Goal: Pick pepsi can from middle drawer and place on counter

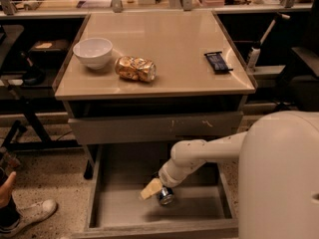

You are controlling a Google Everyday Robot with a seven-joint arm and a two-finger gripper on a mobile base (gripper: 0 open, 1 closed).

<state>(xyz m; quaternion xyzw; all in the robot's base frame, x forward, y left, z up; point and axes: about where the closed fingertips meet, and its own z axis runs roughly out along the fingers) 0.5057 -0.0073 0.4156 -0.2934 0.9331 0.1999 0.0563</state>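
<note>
While arm (199, 156) reaches down into middle drawer (114, 208), gripper (152, 188) sits low over drawer floor, near drawer centre. Task item: pepsi can (166, 197) rests on drawer floor, silver end toward camera, just beside gripper. Gripper state: cannot tell whether open, closed or holding can. Drawer pulled out. Above drawer: counter (169, 49).

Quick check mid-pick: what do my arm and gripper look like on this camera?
The arm is smooth white, built of rounded tubular segments with a bulbous joint; no cables or markings show. The gripper, down in the middle drawer beside the pepsi can, is a pale tan wedge.
</note>
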